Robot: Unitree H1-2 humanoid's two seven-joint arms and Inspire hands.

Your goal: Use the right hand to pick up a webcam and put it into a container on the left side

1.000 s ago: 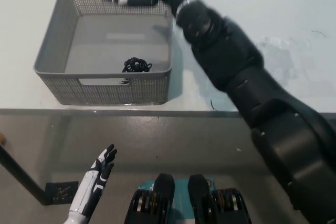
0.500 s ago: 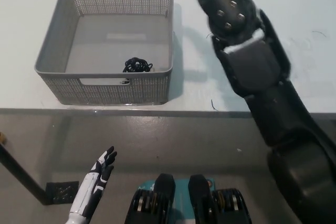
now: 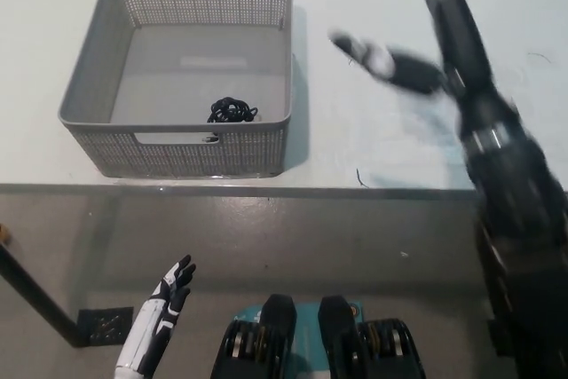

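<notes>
- Right robot hand [image 3: 457, 51], black, is raised over the far right part of the white desk [image 3: 373, 153]. It shows only as a long motion smear, but it is released.
- Sticking out from that robot hand's left side I read its own blurred black, elongated thumb with a pale band [image 3: 382, 61]. It meets the robot hand at its right end, and nothing is held.
- The thumb sits over bare desk, between the robot hand and the container, and outside the container's walls.
- Further left of the robot hand stands the grey perforated plastic basket with cut-out handles [image 3: 93, 86], upright on the desk near its front edge.
- Inside the basket, close to the front wall, lies a small tangled black cord [image 3: 232, 111].
- Left robot hand [image 3: 161, 315], white with dark fingers, rests low and well to the left of the working robot hand, below the desk edge, released, with its fingers apart and nothing in it.
</notes>
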